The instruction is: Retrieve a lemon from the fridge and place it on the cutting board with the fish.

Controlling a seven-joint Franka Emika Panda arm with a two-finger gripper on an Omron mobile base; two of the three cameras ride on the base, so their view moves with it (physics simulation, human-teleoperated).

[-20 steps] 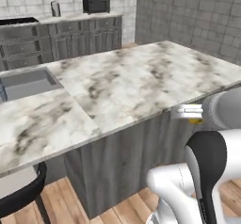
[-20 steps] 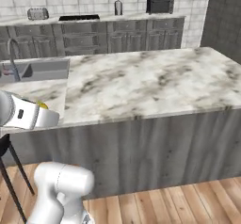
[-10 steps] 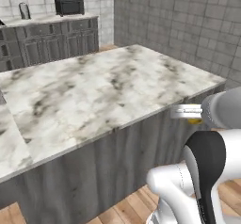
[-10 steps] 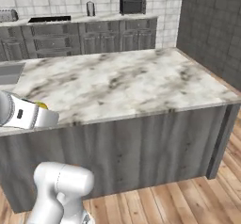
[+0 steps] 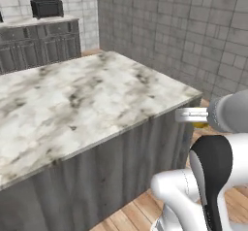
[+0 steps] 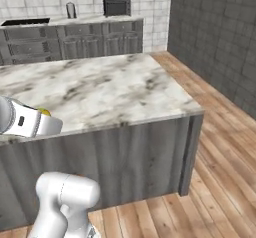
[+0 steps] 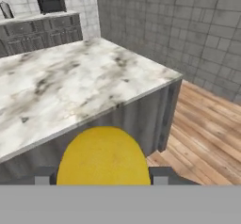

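The lemon (image 7: 103, 157) is bright yellow and sits large at the bottom of the hand view, with my gripper (image 7: 103, 180) shut on it, one dark finger at each side. In the left base view the gripper (image 5: 193, 116) is held level beside the island's corner, a sliver of lemon (image 5: 200, 124) under it. The right base view shows a bit of the lemon (image 6: 44, 112) behind the white hand (image 6: 30, 123). The fridge, the cutting board and the fish are out of view.
A marble-topped island (image 5: 72, 99) with dark grey sides stands in front, its corner (image 7: 176, 77) close ahead. A dark grey tiled wall (image 5: 193, 26) rises to the right. Wooden floor (image 6: 220, 147) runs past the island. Grey cabinets with a black microwave (image 6: 117, 6) line the back.
The whole picture has shifted: the base has moved, so the island slides left and the tiled wall comes into view. The gripper keeps its hold on the lemon.
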